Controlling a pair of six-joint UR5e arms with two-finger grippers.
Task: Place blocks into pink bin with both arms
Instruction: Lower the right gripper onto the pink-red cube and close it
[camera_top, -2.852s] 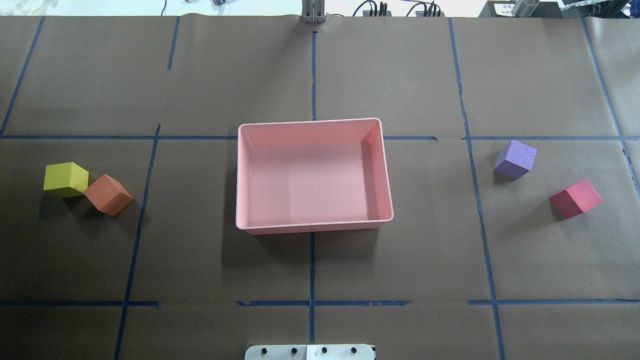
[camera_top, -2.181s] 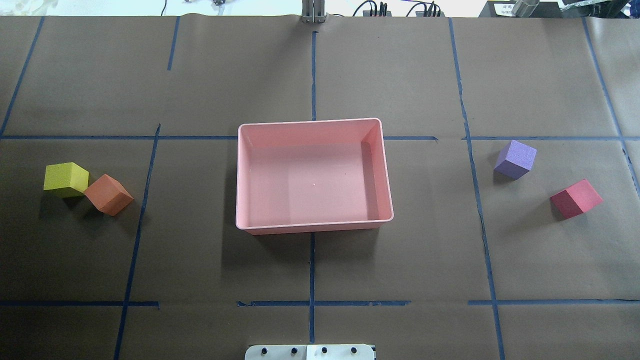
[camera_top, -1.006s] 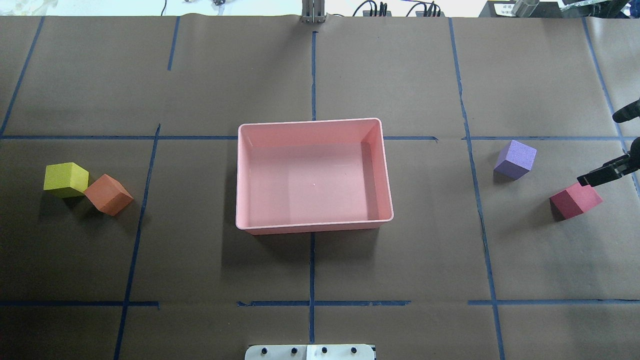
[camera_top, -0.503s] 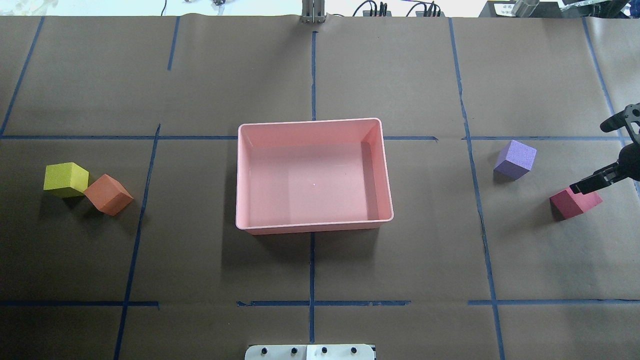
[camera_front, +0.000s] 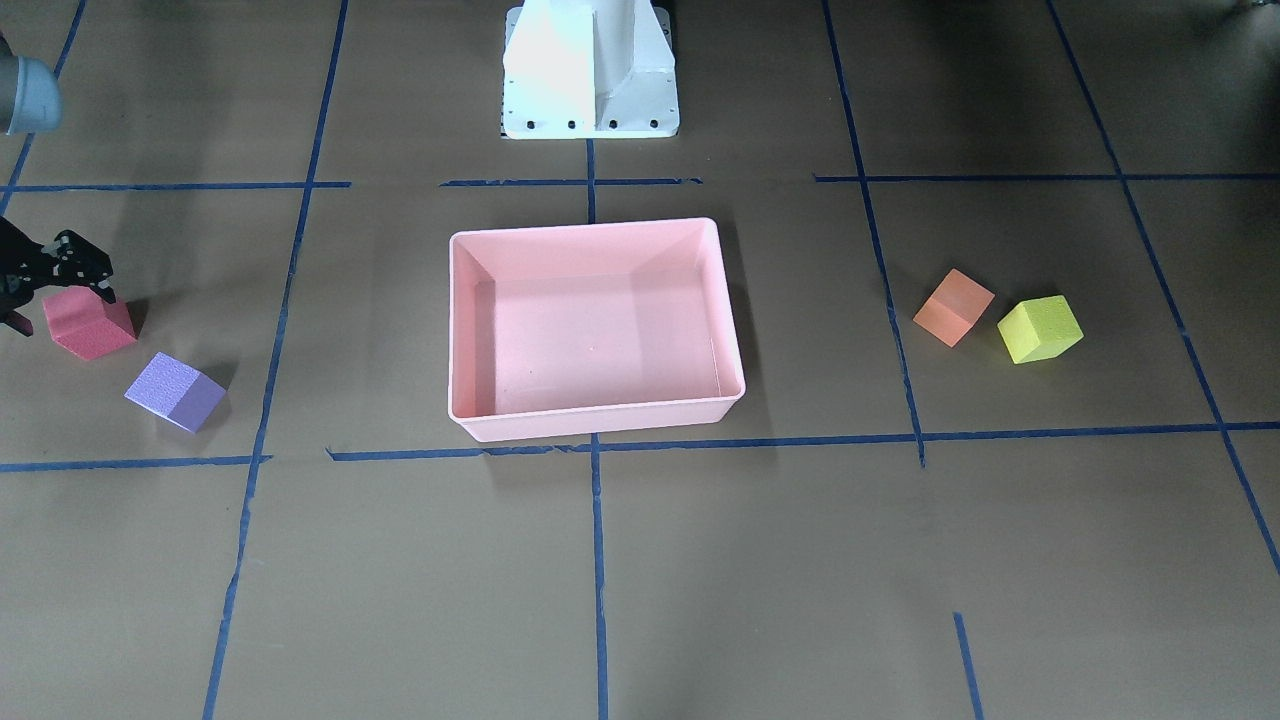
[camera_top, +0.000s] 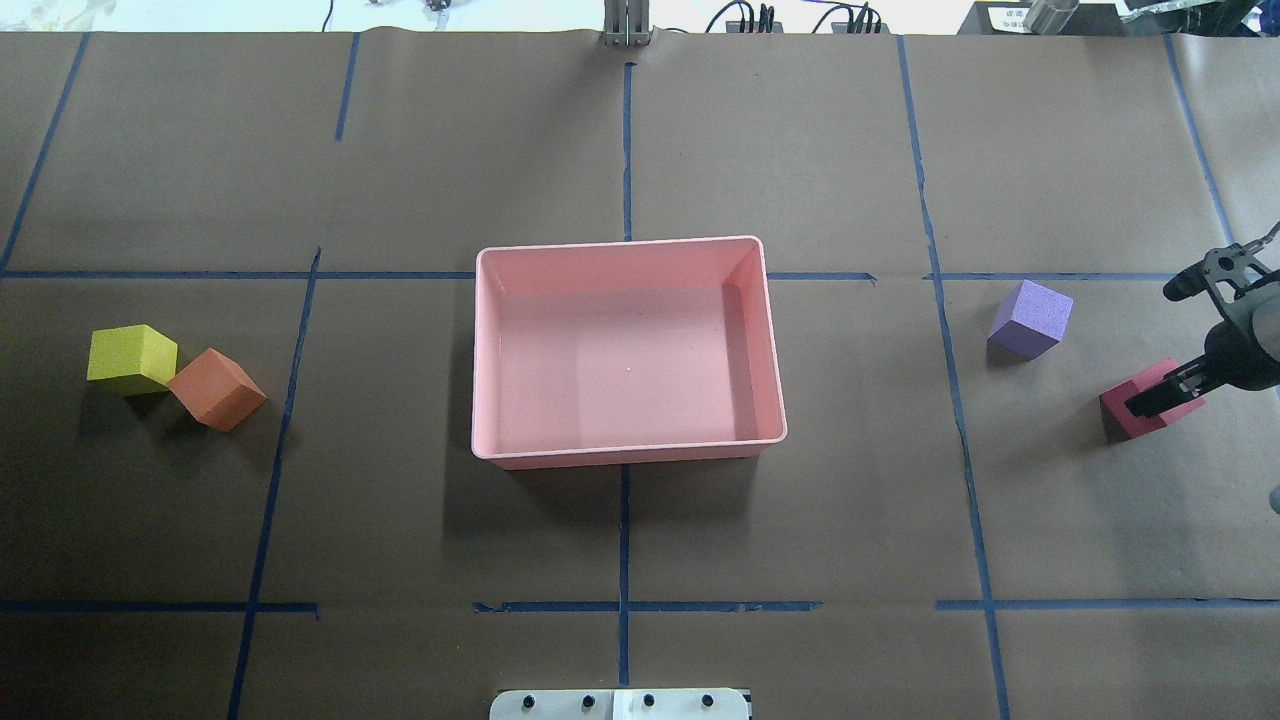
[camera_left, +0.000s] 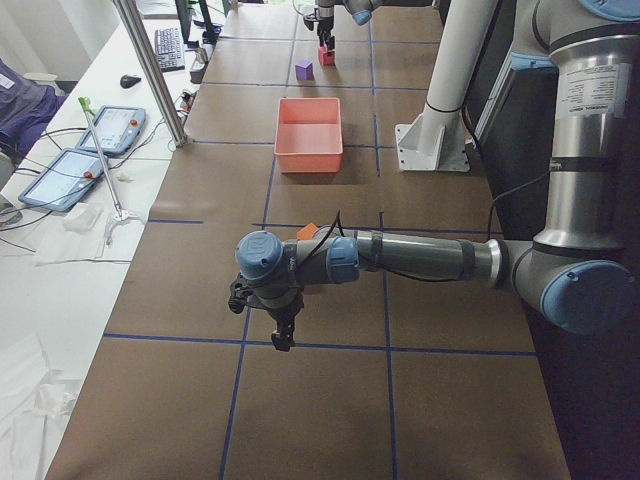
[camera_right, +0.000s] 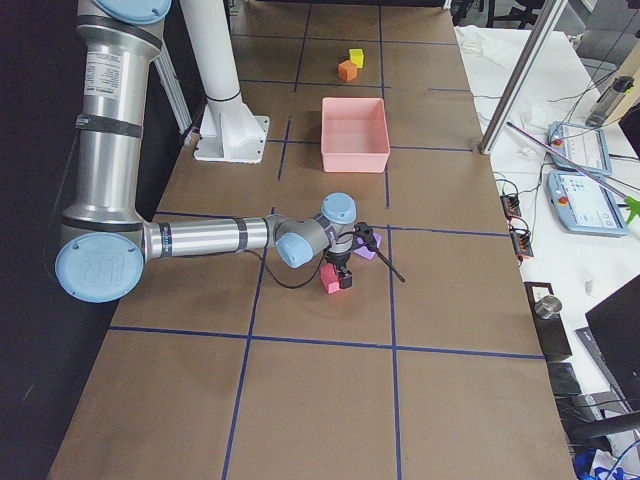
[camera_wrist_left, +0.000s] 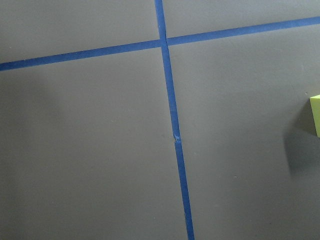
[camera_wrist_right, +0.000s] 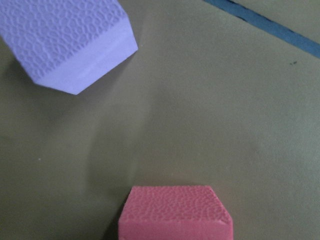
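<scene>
The pink bin (camera_top: 620, 340) stands empty at the table's middle, and it also shows in the front view (camera_front: 590, 330). The yellow-green block (camera_top: 130, 357) and the orange block (camera_top: 217, 388) touch at the left. The purple block (camera_top: 1030, 318) and the red block (camera_top: 1155, 420) lie at the right. My right gripper (camera_top: 1155, 348) is open and low over the red block (camera_front: 90, 325), with its fingers on either side of it. The right wrist view shows the red block (camera_wrist_right: 175, 212) and the purple block (camera_wrist_right: 65, 40). My left gripper (camera_left: 283, 330) hangs open over bare table and shows only in the exterior left view. The yellow-green block (camera_wrist_left: 316, 115) shows at the edge of the left wrist view.
The white pedestal (camera_front: 590, 70) stands behind the bin on the robot's side. Blue tape lines divide the brown table into squares. Tablets (camera_left: 110, 130) and a metal post (camera_left: 150, 70) stand at the far edge.
My right gripper has come in from the right edge and moved down over the red block. No block has moved.
</scene>
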